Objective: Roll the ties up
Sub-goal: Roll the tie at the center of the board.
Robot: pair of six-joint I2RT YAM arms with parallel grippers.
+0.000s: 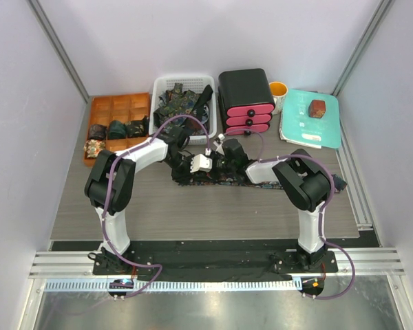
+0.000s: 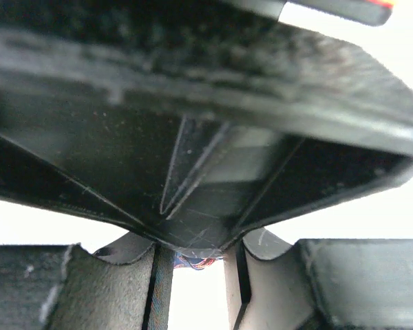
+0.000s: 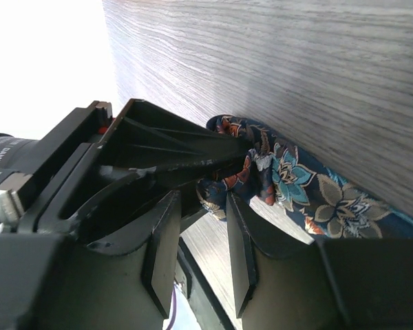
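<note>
At most the left gripper (image 2: pixel 196 260) pinches the tie (image 3: pixel 296 185); that one slipping would likely unravel its loose roll.

Mostly hidden, left hold unclear

Left wrist view: a blurred black plastic housing (image 2: pixel 206 158) fills almost everything, leaving a sliver of the dark floral-print fabric necktie (image 2: pixel 193 262) at 6 o'clock; whether the left gripper (image 2: pixel 196 289) pinches it is unclear. Right wrist view: the necktie runs off the edge at 4 o'clock, its near end behind black plastic, and the right gripper (image 3: pixel 199 234) does not pinch it.
</note>
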